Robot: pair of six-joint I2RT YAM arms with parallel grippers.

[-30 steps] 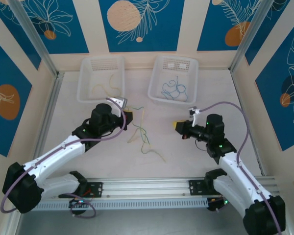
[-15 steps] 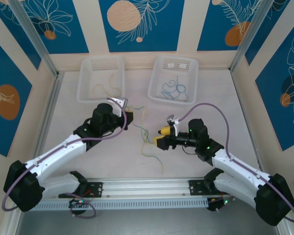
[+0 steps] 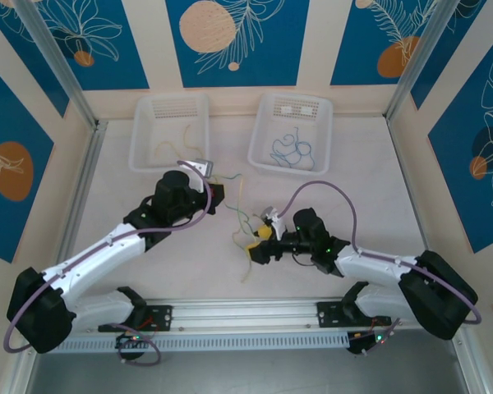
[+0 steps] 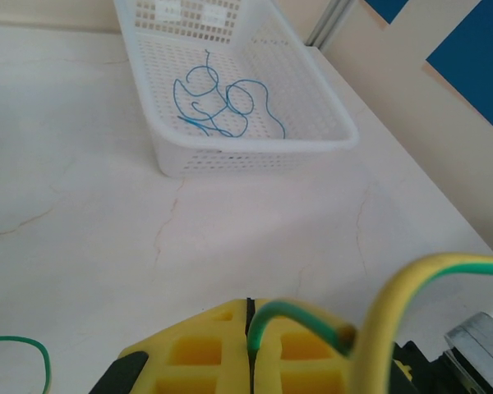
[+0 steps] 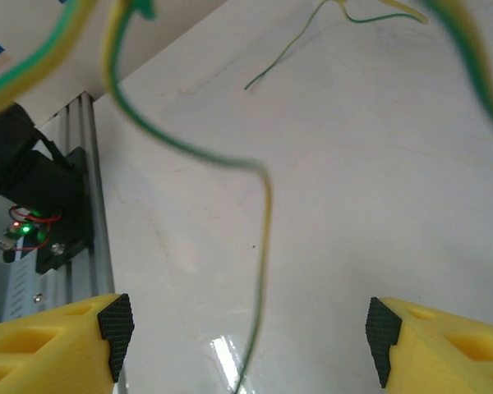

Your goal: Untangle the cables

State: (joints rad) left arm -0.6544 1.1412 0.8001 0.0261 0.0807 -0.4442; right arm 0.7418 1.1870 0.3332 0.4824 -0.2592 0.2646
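Left gripper is fully closed on one strand of the green-and-yellow cables, tangled mid-table between the arms. Right gripper is wide open and empty, with a loose strand hanging between its pads. Likely step: separating the tangle. Next: close right on that strand and pull away gently.

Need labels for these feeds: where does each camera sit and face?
Top external: above and behind the bases, looking down on the table, left arm, right arm.
Left wrist: faces across the table to the basket of blue cables; the left jaws, shut, pinch a green-yellow cable.
Right wrist: faces down at the table; the right jaws, open, flank a dangling green-yellow strand.
Shared: top external and left wrist both show that basket.
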